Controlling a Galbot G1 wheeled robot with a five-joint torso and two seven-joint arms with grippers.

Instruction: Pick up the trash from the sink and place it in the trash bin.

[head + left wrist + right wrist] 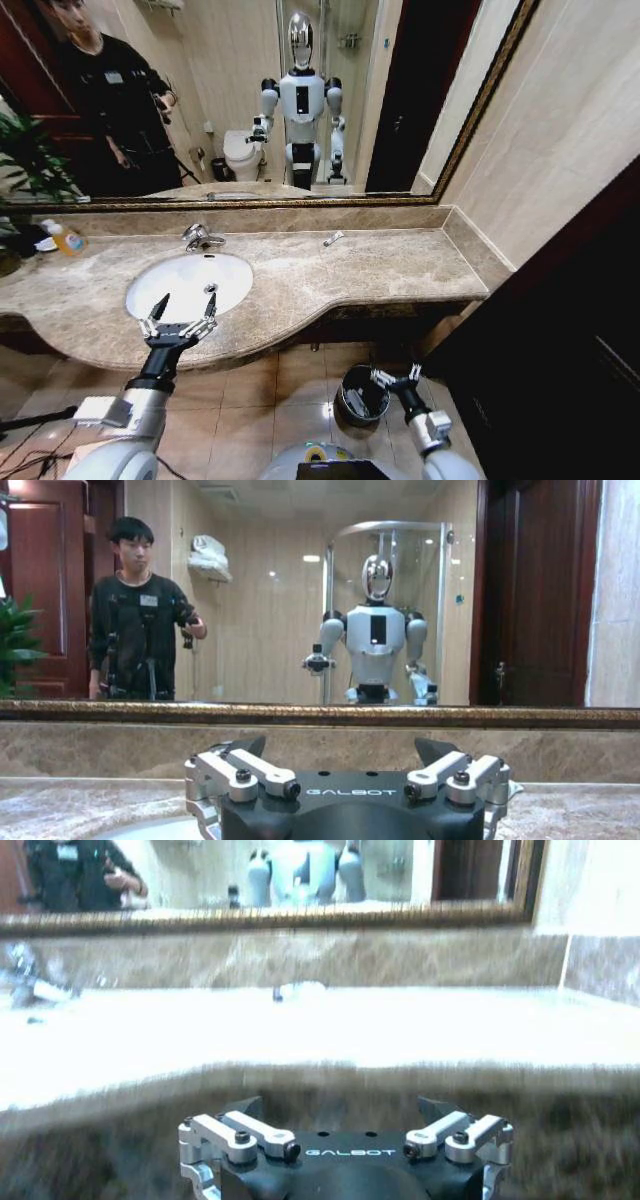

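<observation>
Left claw (pixel 184 308) spread wide, empty, over the sink (pixel 170 280) at its front rim. Right claw (pixel 397 377) wide, empty, at about counter height in front of the counter. One small tube (pixel 333 238) near the tabletop's back edge.

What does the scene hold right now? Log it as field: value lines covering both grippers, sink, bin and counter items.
left gripper: open, over the sink's front edge
right gripper: open, in front of the counter edge, at about counter height
sink: white oval basin, no trash visible inside
trash bin: on the floor tiles under the counter edge
counter items: small tube near the back wall; orange-liquid bottle at far left
</observation>
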